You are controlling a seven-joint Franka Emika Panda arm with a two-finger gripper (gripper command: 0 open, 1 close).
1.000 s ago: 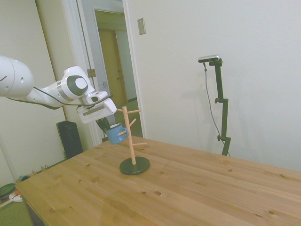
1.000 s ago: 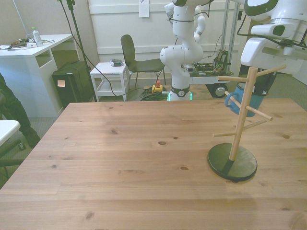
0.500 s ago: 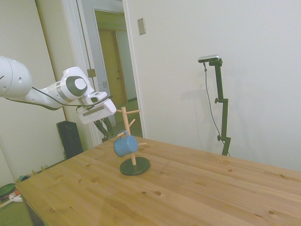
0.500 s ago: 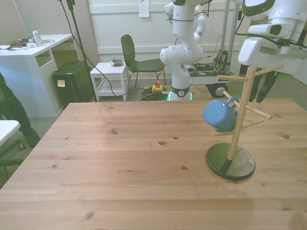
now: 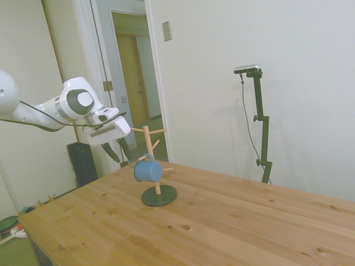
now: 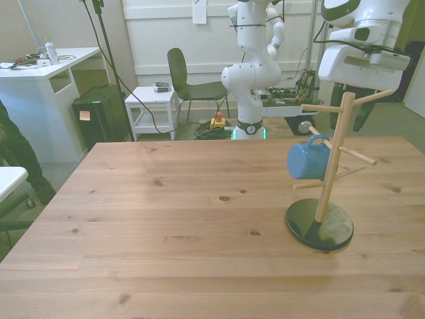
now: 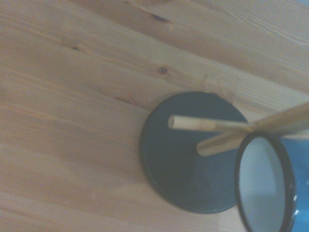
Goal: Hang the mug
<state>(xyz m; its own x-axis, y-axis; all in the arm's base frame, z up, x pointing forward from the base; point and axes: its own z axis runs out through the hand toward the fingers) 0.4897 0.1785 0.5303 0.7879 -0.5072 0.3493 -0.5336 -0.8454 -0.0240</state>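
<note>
On the peg stand (image 6: 332, 166) the mug (image 6: 305, 159) hangs by its handle, so the gripper (image 5: 118, 149), fingers apart and empty, should retreat clear without brushing pegs.

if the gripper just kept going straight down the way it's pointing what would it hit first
Probably the wooden peg stand: the wrist view looks down on its pegs and dark round base, with the small blue mug hanging beside. The gripper may sit slightly off it; depth is unclear.

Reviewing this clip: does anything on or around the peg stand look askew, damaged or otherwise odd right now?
Nothing stands out. The mug hangs by its handle from a peg of the wooden stand, lying on its side as a hung mug would. The stand is upright on its dark base. The gripper is open, apart from the mug.
</note>
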